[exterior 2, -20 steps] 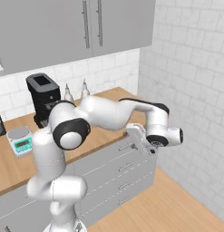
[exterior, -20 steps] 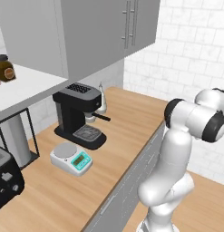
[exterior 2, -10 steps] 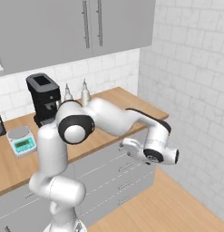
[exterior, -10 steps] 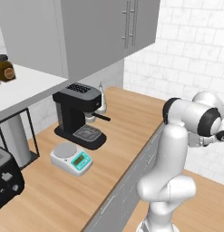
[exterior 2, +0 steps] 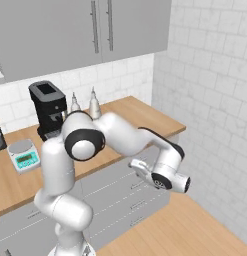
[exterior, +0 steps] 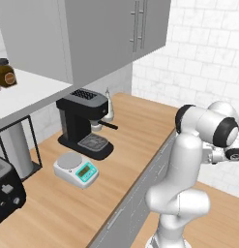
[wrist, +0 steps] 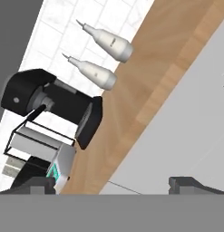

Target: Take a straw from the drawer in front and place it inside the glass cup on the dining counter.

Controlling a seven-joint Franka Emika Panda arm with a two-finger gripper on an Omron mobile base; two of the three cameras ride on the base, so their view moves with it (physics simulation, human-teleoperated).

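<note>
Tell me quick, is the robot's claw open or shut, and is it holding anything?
Gripper: open and holding nothing, in front of the grey drawers.

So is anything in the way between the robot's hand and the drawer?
Nothing visible is. The open gripper hangs in front of the grey drawers under the worktop, with only air between. The drawers look shut, so no straw can be seen yet. The coffee machine and scale sit up on the worktop, out of the way.

Coffee machine beside scale
</note>
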